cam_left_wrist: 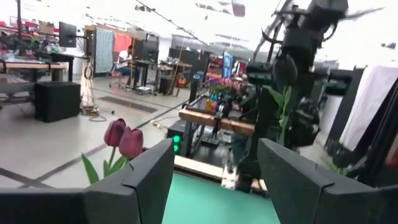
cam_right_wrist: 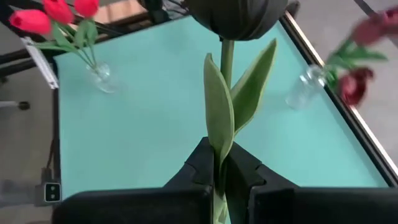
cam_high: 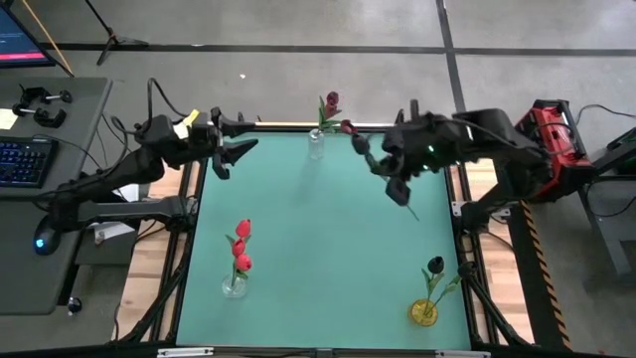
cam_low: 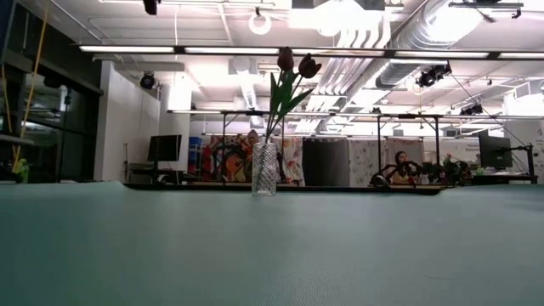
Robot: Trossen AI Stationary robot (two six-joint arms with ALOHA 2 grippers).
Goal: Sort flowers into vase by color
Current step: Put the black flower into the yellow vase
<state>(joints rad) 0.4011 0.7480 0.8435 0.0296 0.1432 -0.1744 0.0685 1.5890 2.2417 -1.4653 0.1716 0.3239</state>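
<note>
Above the smooth teal table (cam_high: 318, 249), right gripper (cam_right_wrist: 219, 163) pinches a slim black-headed flower (cam_right_wrist: 227, 59); left gripper (cam_left_wrist: 214, 177) gapes near the far edge.

Looking like an open lab/workshop: ceiling ducts (cam_low: 382, 34) running overhead, workbenches (cam_low: 408, 119) w/ monitors (cam_low: 164, 147) standing behind.

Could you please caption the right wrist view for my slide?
Right gripper shut on a near-black flower above the green table, red flowers in a vase beyond.
</note>
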